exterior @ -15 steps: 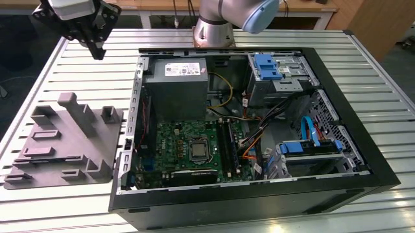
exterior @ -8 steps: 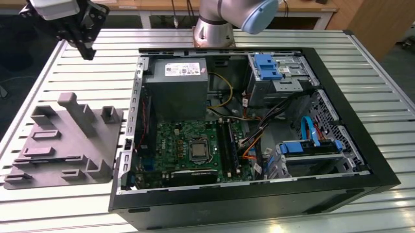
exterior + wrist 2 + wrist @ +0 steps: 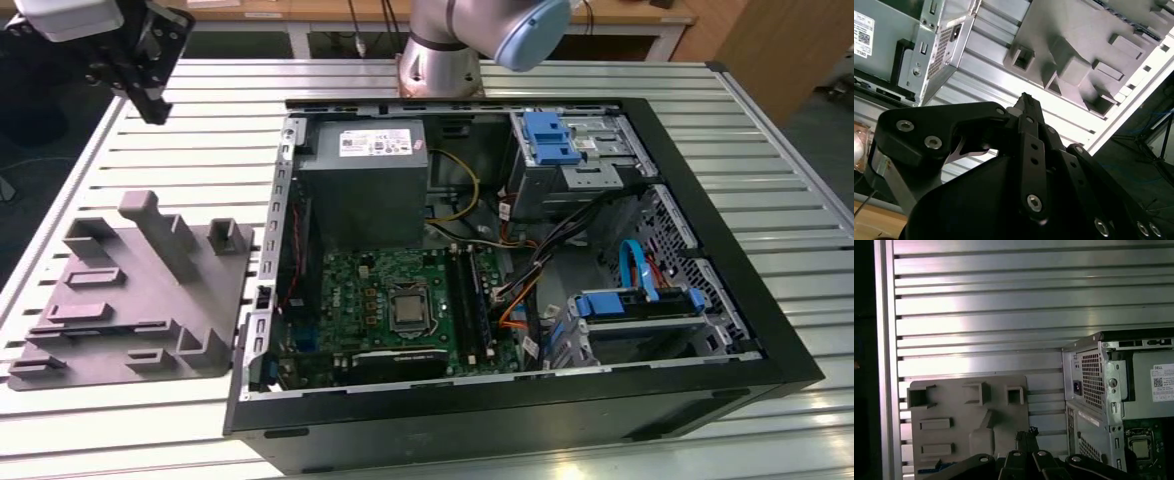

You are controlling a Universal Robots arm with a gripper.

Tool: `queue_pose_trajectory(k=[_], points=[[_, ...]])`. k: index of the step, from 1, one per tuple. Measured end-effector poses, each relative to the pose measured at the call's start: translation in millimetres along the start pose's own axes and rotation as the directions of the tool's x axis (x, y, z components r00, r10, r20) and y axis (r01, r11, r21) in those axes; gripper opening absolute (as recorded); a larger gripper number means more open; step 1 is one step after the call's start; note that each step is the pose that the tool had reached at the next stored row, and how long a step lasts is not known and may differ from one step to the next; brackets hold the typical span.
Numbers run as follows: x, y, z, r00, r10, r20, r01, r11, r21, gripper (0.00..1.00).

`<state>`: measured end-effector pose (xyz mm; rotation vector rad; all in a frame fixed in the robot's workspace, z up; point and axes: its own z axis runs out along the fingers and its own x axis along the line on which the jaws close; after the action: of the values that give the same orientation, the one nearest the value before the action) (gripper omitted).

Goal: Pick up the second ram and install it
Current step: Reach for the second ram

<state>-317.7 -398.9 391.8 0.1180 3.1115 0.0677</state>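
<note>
A slatted aluminium table (image 3: 160, 130) forms the work surface. Clock directions are taken from the exterior view, with 12 o'clock at its top. An open computer case (image 3: 747, 330) is laid on the table, and the arm base (image 3: 447, 60) is mounted at the case's 12 o'clock. Inside the case, a grey power supply (image 3: 360, 190) is seated at 11 o'clock. The green motherboard (image 3: 387, 290) is located below it at 7 o'clock, and the black memory slots (image 3: 470, 290) run along the board's 3 o'clock edge.

A grey moulded holder (image 3: 147, 300) is placed on the table at the case's 9 o'clock, just beside the case wall. The gripper (image 3: 150, 105) is held above the table at the holder's 12 o'clock, well clear of both holder and case. In both wrist views the gripper (image 3: 1025, 97) (image 3: 1029, 432) is seen with its fingertips brought together, and nothing is clamped between them.

In the first wrist view a bluish strip, taken to be the second ram (image 3: 931, 470), is seen lying on the holder at the end far from the pockets. It is partly hidden behind the gripper body, so its seating cannot be determined.
</note>
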Motion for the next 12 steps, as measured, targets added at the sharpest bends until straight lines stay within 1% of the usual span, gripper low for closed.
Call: queue_pose_trajectory(k=[9, 12], points=[[29.3, -2.2, -0.5, 1.0, 0.0, 0.0001, 0.0, 1.0, 0.0001, 0.1], [37.8, -2.9, -0.6, 1.0, 0.0, 0.0003, 0.0, 1.0, 0.0, 0.1]])
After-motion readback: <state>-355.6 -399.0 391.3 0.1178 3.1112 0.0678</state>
